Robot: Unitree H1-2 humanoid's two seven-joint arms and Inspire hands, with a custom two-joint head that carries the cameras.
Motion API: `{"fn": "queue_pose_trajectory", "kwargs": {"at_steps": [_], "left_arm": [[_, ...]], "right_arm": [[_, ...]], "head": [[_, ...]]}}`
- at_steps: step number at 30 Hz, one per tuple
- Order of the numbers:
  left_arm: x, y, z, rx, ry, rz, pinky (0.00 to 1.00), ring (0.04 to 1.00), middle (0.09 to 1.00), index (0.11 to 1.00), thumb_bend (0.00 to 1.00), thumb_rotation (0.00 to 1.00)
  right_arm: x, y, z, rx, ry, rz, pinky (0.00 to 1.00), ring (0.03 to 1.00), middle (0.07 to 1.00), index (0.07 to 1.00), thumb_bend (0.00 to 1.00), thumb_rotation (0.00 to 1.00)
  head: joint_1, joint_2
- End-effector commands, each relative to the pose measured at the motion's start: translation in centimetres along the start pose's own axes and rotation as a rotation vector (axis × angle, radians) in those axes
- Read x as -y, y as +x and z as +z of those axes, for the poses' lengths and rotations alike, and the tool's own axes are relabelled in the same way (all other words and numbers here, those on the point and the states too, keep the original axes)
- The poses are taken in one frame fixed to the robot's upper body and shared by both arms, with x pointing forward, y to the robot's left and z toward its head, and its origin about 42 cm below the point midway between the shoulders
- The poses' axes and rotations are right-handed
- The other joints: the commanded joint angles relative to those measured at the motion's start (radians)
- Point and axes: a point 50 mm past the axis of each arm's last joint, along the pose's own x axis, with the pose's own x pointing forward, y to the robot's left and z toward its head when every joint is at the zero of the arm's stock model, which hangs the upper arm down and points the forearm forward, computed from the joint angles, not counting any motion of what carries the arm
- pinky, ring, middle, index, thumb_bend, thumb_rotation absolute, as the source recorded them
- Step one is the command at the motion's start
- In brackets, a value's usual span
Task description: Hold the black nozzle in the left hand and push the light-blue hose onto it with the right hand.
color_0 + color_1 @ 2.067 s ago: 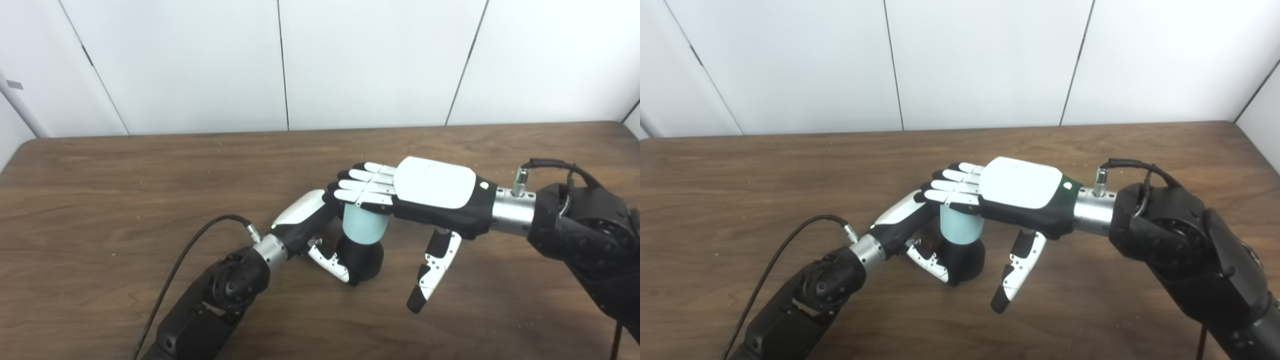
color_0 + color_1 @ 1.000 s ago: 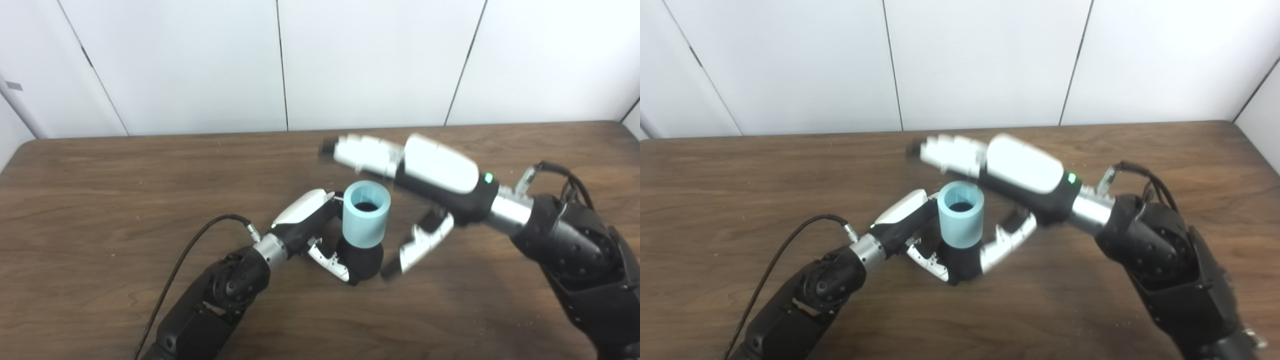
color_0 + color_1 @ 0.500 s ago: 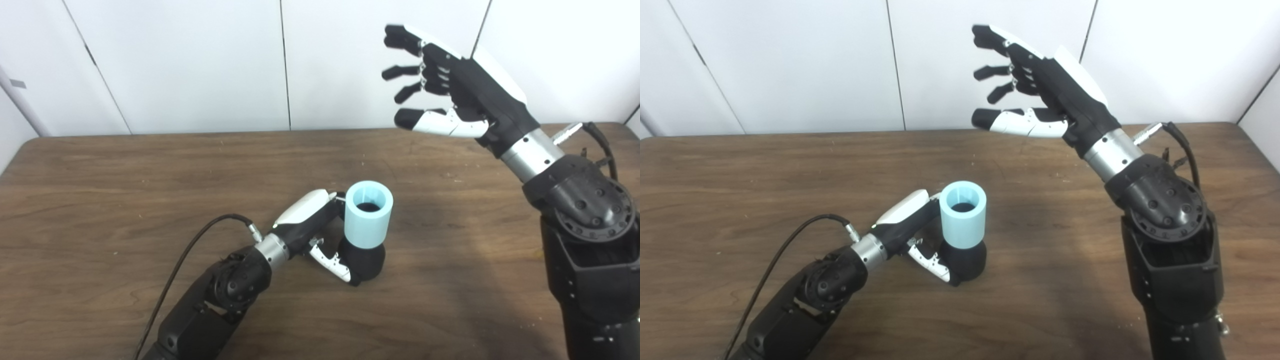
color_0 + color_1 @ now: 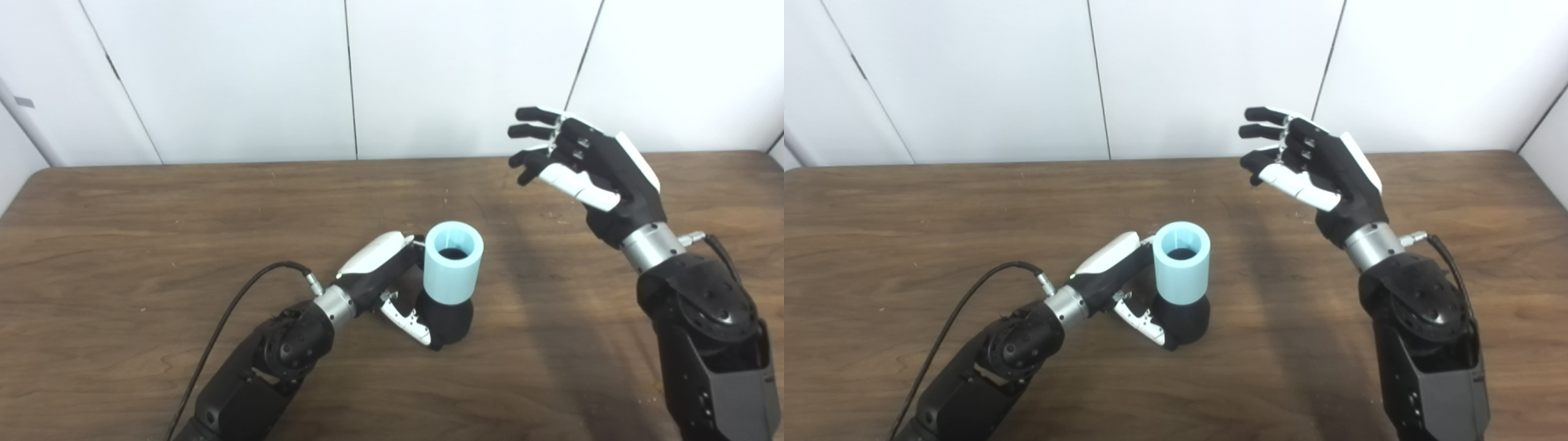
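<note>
A short light-blue hose [image 4: 452, 263] stands upright on top of the black nozzle [image 4: 450, 320], its open end facing up. The nozzle rests on the wooden table [image 4: 122, 233] near the middle. My left hand [image 4: 386, 275] is shut on the nozzle, thumb curled round its front and fingers hidden behind the hose. My right hand [image 4: 582, 165] hangs in the air well to the right of and above the hose, open, fingers spread and slightly curled, holding nothing.
A black cable [image 4: 245, 294] runs from my left wrist toward the table's front edge. White wall panels [image 4: 245, 73] close off the far side of the table.
My right hand lifted off the top of the hose, swung up high and to the right, then came partway down. The hose stays seated on the nozzle. My left hand has not moved.
</note>
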Motion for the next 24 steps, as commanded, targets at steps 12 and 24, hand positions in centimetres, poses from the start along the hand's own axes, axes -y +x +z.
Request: {"fn": "queue_pose_trajectory", "kwargs": {"at_steps": [12, 24], "left_arm": [[2.1, -1.1, -1.8, -0.12, -0.027, -0.113, 1.0, 0.603, 0.48, 0.494, 0.53, 0.0], [0.5, -1.5, -1.6, -0.169, 0.006, -0.069, 1.0, 0.998, 0.999, 0.998, 1.0, 0.28]], "right_arm": [[-0.2, -1.3, -1.9, -0.083, 0.055, -0.065, 0.45, 0.561, 0.677, 0.717, 0.59, 0.32], [-0.4, -1.5, -2.2, -0.09, 0.032, -0.057, 0.46, 0.573, 0.696, 0.722, 0.61, 0.34]], "head": [[0.008, 0.002], [0.007, 0.005]]}}
